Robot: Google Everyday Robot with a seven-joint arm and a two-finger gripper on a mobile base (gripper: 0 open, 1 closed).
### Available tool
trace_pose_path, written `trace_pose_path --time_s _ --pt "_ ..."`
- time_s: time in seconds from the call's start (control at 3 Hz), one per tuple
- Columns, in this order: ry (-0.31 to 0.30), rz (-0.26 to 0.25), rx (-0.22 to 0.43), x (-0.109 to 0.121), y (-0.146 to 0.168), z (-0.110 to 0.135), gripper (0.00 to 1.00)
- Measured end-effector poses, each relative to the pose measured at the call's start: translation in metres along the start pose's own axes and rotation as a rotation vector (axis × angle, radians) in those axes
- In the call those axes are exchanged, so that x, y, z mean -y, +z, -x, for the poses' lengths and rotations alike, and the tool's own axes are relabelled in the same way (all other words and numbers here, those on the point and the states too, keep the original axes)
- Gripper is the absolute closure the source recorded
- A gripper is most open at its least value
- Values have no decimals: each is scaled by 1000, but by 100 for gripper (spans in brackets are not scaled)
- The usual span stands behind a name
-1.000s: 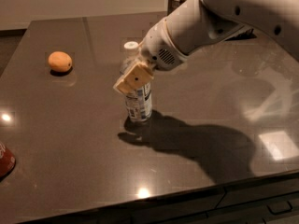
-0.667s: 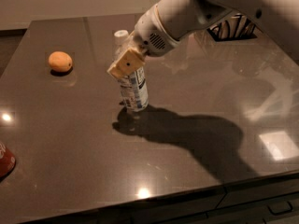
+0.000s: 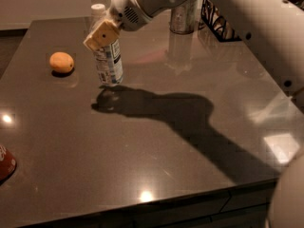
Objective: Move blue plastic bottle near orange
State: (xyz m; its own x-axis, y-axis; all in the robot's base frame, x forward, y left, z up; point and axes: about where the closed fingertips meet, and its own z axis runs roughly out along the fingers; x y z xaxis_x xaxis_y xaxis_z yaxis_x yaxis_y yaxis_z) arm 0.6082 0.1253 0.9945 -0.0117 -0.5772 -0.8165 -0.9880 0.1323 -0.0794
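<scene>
The blue plastic bottle [image 3: 109,61], clear with a white cap and a white-and-blue label, hangs upright a little above the dark table [image 3: 156,141]. My gripper [image 3: 101,32] is shut on the bottle's upper part, its tan finger pad [image 3: 101,35] pressed on the near side. The orange [image 3: 62,62] lies on the table to the left of the bottle, a short gap away. The bottle's shadow falls on the table just below it.
A metal cup [image 3: 183,16] stands at the back of the table, right of the gripper. A dark wire basket [image 3: 219,23] sits at the back right. A red object [image 3: 5,162] shows at the left edge. My white arm [image 3: 237,13] crosses the top right.
My gripper has carried the bottle to the left and further back, closer to the orange. The bottle is now lifted off the table. The orange has not moved.
</scene>
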Motion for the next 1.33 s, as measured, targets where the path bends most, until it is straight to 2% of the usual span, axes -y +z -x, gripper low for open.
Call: trace_pose_path --time_s 0.33,1.0,1.33 --pt "1 -5 54 30 26 15 100" --pt "-15 1 118 55 74 28 100" --pt "-29 6 124 57 91 33 85"
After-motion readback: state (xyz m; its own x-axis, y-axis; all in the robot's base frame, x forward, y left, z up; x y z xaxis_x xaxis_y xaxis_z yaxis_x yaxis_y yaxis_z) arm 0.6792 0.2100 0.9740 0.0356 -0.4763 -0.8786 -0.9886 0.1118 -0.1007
